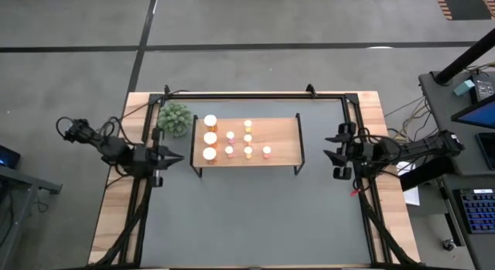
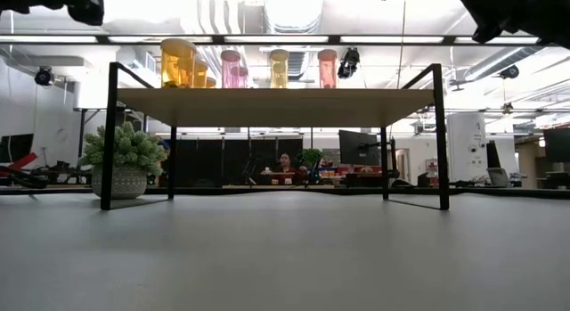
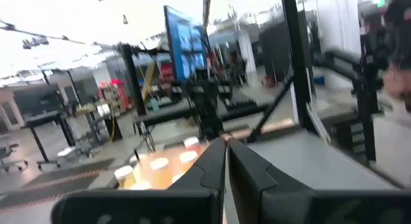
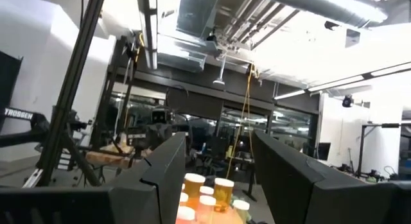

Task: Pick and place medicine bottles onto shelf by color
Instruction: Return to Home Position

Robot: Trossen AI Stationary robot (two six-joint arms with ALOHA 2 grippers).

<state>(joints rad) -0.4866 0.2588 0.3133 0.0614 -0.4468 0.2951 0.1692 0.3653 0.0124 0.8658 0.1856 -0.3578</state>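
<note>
The medicine bottles [image 1: 209, 138] stand on the shelf [image 1: 280, 135], between the closed left pincer [image 1: 178, 157] and the open right pincer [image 1: 331, 147] (both empty, clear of it).

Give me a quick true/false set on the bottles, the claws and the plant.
1. Every medicine bottle stands on the shelf. True.
2. The left claw holds a bottle. False: it is shut on nothing, off the shelf's left end.
3. The right claw is open. True.
4. The potted plant sits on the shelf. False: it stands on the table, beside the shelf's left end.
5. The three orange bottles line up at the shelf's left end. True.
</note>
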